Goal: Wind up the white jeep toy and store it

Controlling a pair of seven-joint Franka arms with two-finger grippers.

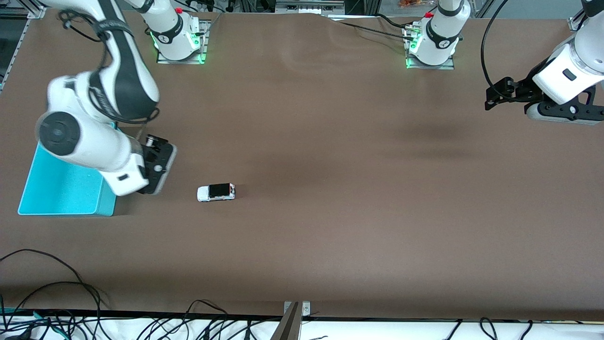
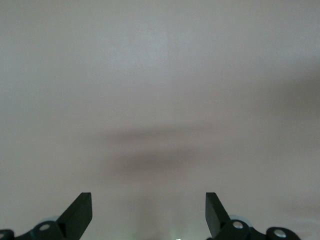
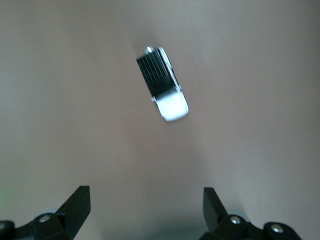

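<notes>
My front camera looks down across the table (image 1: 330,141); my wrist cameras face it closely, sharing its brown surface.

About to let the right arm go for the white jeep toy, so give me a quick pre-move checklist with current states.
1. White jeep toy upright on its wheels on the table: ok.
2. Right gripper open and empty: ok.
3. Right gripper over the toy: not ok, it hangs beside the turquoise bin.
4. Toy apart from the bin: ok.
5. Left gripper open, waiting at the left arm's end: ok.
6. Bin contents: cannot tell.
</notes>
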